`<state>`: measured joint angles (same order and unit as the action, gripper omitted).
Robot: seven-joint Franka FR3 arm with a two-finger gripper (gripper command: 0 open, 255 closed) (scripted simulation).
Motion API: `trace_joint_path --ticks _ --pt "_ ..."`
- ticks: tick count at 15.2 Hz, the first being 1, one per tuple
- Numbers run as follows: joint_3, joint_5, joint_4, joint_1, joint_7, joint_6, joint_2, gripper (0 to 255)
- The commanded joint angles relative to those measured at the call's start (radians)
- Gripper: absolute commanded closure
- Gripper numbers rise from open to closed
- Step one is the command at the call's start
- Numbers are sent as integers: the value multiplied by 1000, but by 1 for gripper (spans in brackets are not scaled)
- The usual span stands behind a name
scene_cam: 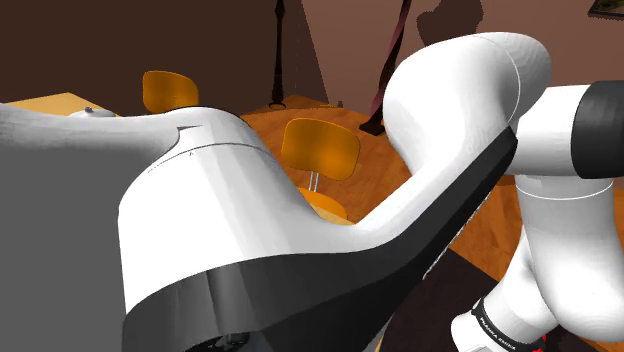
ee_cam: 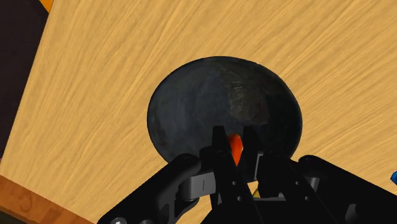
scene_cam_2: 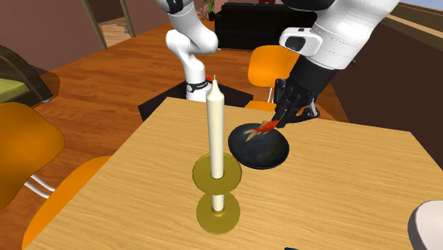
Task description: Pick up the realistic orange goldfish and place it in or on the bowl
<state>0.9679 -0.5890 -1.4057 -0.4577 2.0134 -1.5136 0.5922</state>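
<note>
The gripper (scene_cam_2: 278, 121) is closed narrowly on the fish (scene_cam_2: 267, 128), a small orange goldfish pinched between the two black fingers (scene_cam_2: 290, 106). In the second exterior view the fish hangs tilted at the fingertips, over the far right part of the bowl (scene_cam_2: 257, 150). Whether it touches the bowl's surface cannot be told. In the wrist view the fish (ee_cam: 235, 150) shows as a thin orange strip clasped between the fingers (ee_cam: 219, 153) of the gripper (ee_cam: 234, 141). The dark round bowl (ee_cam: 216, 102) lies straight beyond it on the table (ee_cam: 95, 76). The bowl is black with a dull, mottled inside, and it sits on the far half of the wooden table (scene_cam_2: 341, 199). Near it, toward the second exterior view's left, a tall pale candle (scene_cam_2: 215, 135) stands upright in a gold holder (scene_cam_2: 217, 212) made of two stacked discs. The candle and the bowl stand just beside each other and do not touch. A white rounded thing (scene_cam_2: 428, 224) sits at the table's near right edge, and what it is cannot be told. The white arm (scene_cam_2: 334, 32) comes down to the bowl from the far right. An orange chair (scene_cam_2: 268, 65) stands behind the table's far edge. In the shoulder view the arm (scene_cam: 250, 220) is close to the camera, with two orange chairs (scene_cam: 320, 148) on the wooden floor (scene_cam: 370, 170) beyond it.
</note>
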Motion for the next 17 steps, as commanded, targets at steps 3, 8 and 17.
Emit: trace_joint_path --ticks 3,8,17 --pt "-5 -8 -42 9 13 -43 9 255" --pt "-14 -23 -89 16 31 -97 26 255" --pt "-16 -26 -98 16 35 -107 30 255"
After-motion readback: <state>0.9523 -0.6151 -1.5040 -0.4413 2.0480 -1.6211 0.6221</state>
